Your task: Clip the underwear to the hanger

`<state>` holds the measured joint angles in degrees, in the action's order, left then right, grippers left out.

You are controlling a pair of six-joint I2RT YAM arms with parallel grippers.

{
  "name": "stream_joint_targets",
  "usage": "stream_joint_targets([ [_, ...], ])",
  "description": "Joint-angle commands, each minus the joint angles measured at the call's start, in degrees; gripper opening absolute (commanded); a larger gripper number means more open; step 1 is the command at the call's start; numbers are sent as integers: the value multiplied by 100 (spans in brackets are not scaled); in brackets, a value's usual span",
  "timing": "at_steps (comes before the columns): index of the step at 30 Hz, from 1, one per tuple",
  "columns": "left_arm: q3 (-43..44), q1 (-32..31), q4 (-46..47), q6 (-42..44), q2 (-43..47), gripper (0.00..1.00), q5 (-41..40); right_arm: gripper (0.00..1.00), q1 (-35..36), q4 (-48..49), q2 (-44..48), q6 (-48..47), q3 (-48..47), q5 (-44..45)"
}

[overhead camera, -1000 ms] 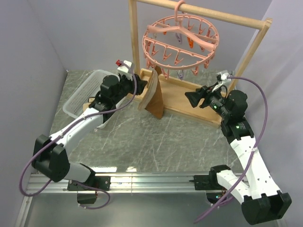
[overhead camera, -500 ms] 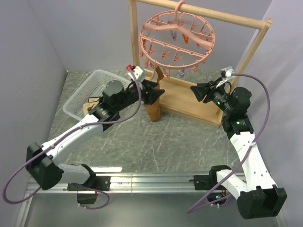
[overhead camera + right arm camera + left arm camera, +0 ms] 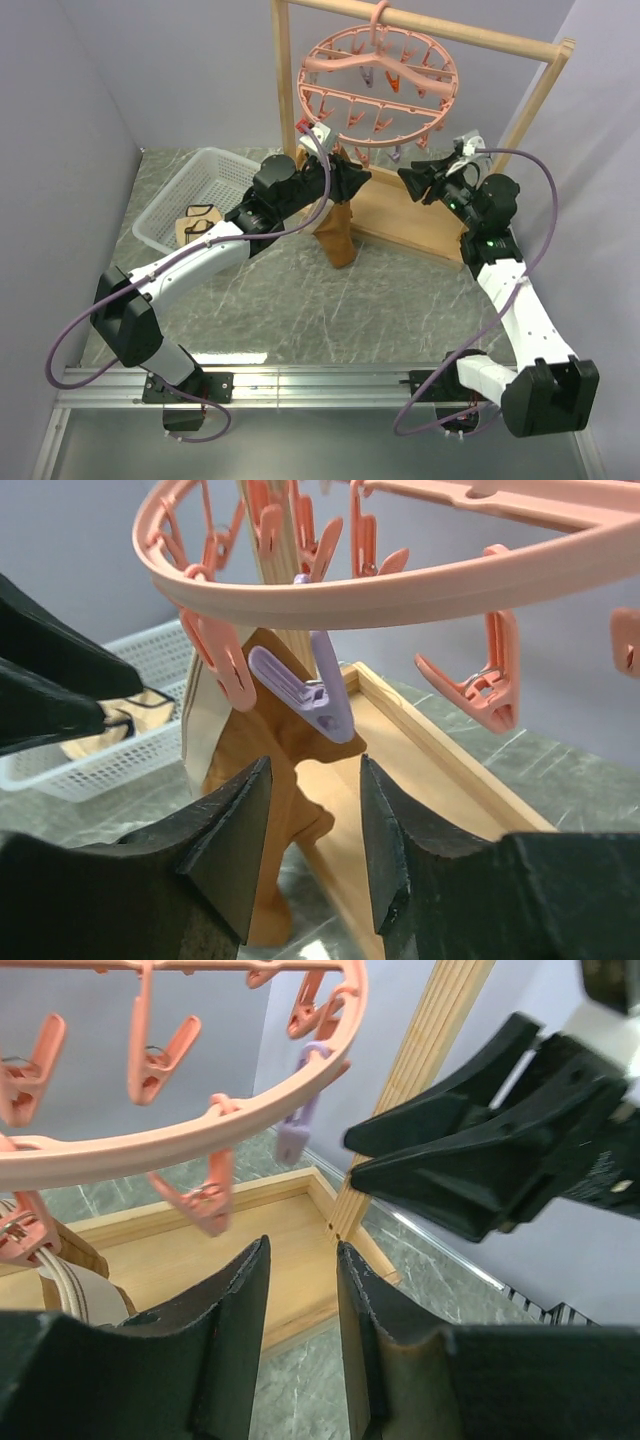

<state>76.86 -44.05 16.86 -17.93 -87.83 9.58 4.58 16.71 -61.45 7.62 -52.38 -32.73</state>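
The left gripper [image 3: 300, 1250], jaws apart and empty, sits beside the brown soft-cloth boxer-brief underwear [image 3: 338, 235], which hangs from a clip on the round salmon-pink plastic hanger [image 3: 350, 592]. The right gripper [image 3: 310, 765], jaws apart and empty, faces a purple clip [image 3: 300, 695].

— We see soft, even light from above; the marble table [image 3: 330, 300] carries only faint shadows under the arms.
— Our wrist views show the near black fingers [image 3: 220, 1350] sharp, and the hanger [image 3: 400, 585] looks sharp too.
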Motion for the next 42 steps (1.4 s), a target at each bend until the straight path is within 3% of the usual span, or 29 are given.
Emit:
stream_joint_targets([
  [1, 277, -24, 353, -140, 47, 38, -53, 49, 157, 658, -262, -524, -167, -84],
  [15, 488, -16, -183, -395, 82, 41, -211, 52, 570, 1502, -1061, -946, -404, -146],
  [25, 1014, -7, -561, -465, -164, 41, -457, 46, 702, 1686, -1044, -1122, -326, -155],
  [32, 1560, 46, -965, -719, -664, 41, -940, 44, 781, 1555, -860, -1166, -203, -225],
  [42, 1762, 450, -922, -843, -779, 42, -941, 46, 755, 694, -166, -1544, 237, -374],
])
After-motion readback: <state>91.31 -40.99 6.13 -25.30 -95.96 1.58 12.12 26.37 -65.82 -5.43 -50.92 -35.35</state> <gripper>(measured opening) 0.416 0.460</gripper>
